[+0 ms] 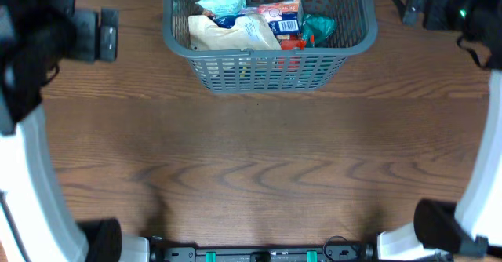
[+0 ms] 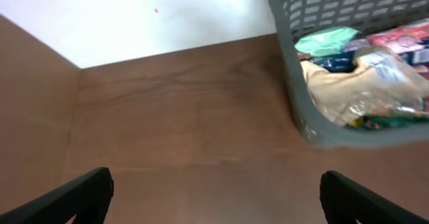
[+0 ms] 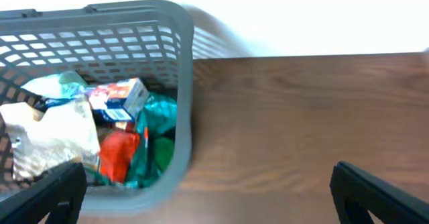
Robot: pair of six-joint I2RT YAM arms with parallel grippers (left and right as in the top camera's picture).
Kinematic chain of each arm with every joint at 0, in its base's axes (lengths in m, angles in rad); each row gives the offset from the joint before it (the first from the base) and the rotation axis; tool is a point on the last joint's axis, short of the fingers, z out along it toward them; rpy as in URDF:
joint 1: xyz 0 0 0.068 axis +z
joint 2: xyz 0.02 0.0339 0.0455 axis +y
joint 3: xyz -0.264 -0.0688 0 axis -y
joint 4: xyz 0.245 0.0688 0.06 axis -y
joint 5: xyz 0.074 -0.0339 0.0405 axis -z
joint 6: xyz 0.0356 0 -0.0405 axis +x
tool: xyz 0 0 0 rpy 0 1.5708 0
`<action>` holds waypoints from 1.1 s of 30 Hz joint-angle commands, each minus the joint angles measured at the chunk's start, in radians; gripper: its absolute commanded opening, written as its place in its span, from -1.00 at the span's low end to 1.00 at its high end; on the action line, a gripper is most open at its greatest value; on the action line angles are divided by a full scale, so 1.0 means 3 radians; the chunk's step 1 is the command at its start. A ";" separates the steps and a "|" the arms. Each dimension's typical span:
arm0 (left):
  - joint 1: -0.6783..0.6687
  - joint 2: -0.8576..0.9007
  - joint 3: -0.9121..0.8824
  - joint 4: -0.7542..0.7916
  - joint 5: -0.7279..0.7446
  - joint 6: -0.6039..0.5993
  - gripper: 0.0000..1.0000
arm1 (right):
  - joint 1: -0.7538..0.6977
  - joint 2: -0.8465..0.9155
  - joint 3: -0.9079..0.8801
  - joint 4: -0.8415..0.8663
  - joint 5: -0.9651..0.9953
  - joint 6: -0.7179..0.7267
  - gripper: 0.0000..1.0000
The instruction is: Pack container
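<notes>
The dark grey lattice basket, the container (image 1: 267,72), stands at the table's far middle. It holds several snack packets: a beige bag (image 1: 227,33), a light blue packet, a red and white box (image 1: 281,15) and a green packet (image 1: 318,27). It also shows in the left wrist view (image 2: 308,127) and the right wrist view (image 3: 182,83). My left gripper (image 2: 214,197) is open and empty over bare table left of the basket. My right gripper (image 3: 208,194) is open and empty over bare table right of the basket.
The brown wooden table (image 1: 259,160) spreads in front of the basket. A white wall lies behind the table's far edge (image 2: 167,46). The arm bases stand at the near left and near right corners.
</notes>
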 commanded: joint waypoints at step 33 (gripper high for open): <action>0.0088 -0.2167 -0.5809 0.3669 -0.0118 -0.0599 0.97 | 0.0552 -0.2898 -0.5383 0.2160 0.0834 0.0039 0.99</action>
